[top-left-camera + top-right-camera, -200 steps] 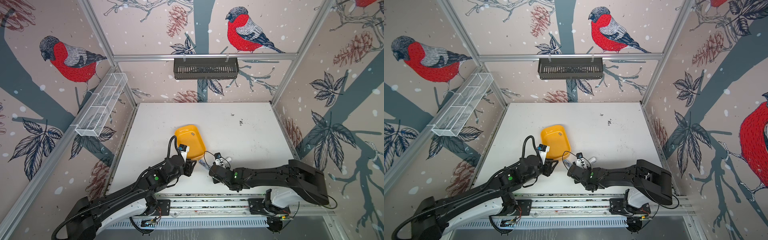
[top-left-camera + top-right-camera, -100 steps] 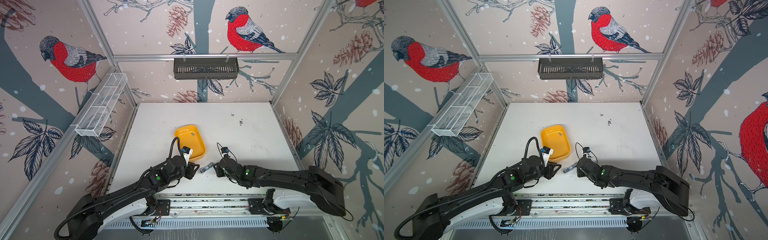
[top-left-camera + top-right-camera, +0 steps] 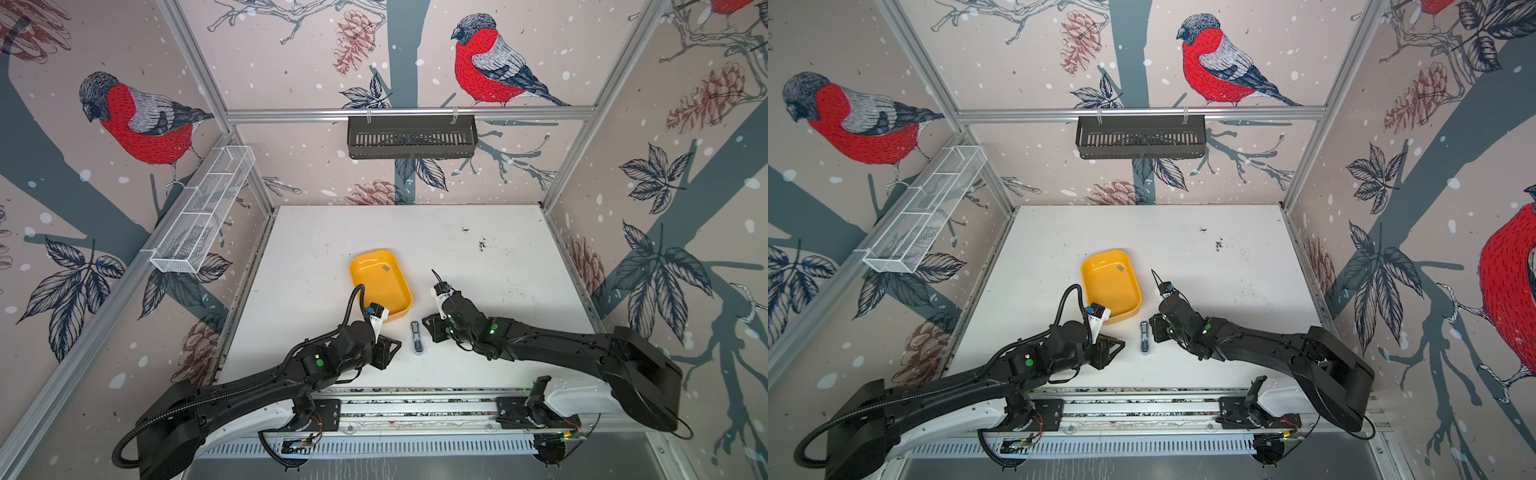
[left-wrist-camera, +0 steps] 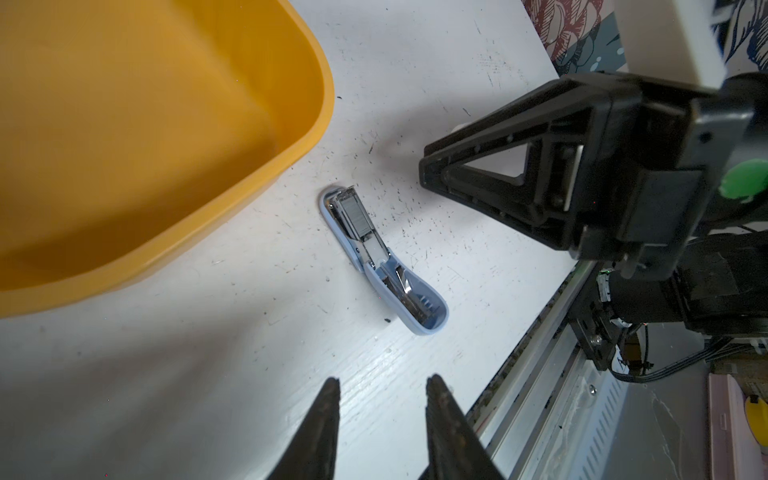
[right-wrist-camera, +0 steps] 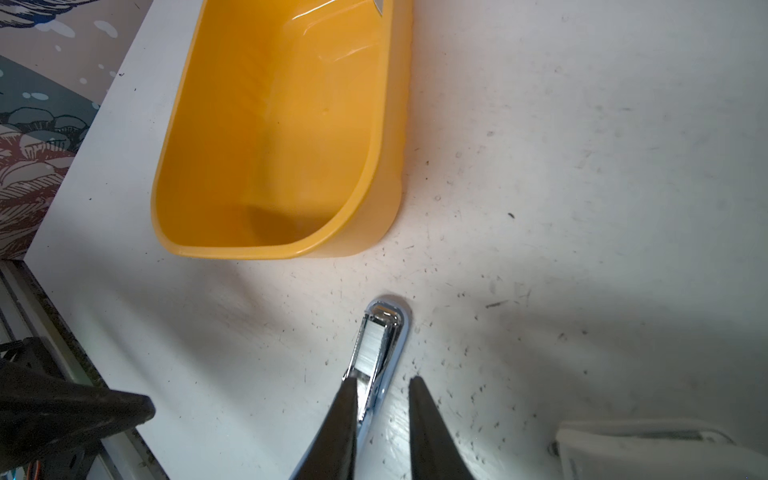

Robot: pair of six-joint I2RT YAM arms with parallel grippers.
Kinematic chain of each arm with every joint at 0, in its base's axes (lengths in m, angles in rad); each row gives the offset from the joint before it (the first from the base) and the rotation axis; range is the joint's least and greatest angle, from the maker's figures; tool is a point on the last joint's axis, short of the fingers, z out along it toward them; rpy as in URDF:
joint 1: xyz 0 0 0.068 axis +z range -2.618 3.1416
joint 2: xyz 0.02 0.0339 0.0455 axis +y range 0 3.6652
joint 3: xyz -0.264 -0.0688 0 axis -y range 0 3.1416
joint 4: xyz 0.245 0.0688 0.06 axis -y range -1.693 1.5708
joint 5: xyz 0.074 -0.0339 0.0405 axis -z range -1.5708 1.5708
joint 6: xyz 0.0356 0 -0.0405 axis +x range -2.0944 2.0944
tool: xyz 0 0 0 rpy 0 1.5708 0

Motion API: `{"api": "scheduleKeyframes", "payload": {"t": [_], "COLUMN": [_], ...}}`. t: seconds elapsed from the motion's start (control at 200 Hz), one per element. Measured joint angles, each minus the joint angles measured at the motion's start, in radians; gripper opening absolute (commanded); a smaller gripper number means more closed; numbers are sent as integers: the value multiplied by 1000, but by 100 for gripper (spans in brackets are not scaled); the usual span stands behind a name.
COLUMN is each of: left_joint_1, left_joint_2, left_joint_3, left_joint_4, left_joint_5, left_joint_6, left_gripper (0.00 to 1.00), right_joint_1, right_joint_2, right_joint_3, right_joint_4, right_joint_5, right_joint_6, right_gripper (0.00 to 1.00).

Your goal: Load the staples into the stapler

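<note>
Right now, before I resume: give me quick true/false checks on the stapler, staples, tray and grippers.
1. The stapler lies opened out on the table, between the two grippers. True.
2. The left gripper holds the stapler. False: its jaws stand apart with nothing between them, and the stapler lies free.
3. A staple strip sits in the stapler's channel. True.
4. The yellow tray has nothing in it. False: a small grey strip lies near its far end.
5. The right gripper is clamped on the stapler. False: the left wrist view shows it clear of the stapler, jaws apart.
</note>
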Motion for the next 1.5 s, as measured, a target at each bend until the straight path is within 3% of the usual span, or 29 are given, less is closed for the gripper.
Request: {"api": "scheduleKeyframes", "payload": {"t": [0.37,0.58,0.886,0.936,1.131,1.331,1.496], "left_joint_1": [0,0,38,43,60,79,81], "left_joint_2": [99,142,209,238,358,476,528], "left_joint_3": [41,53,87,110,200,263,293], "left_joint_4": [40,40,47,48,47,47,47], "left_joint_5": [-54,-68,-66,-58,-34,-19,-13], "left_joint_6": [-21,-21,14,47,156,257,297], "left_gripper": [26,25,25,25,30,30,30], "right_joint_1": [9,20,10,9,90,198,227], "right_joint_2": [47,45,-67,-98,-226,-241,-209], "right_joint_3": [-2,-8,-22,-37,-104,-103,-103], "right_joint_4": [-71,-114,-176,-176,-150,-161,-161], "right_joint_5": [10,20,133,131,66,90,101], "right_joint_6": [34,61,108,108,102,102,103], "right_gripper": [12,14,18,21,53,55,57]}}
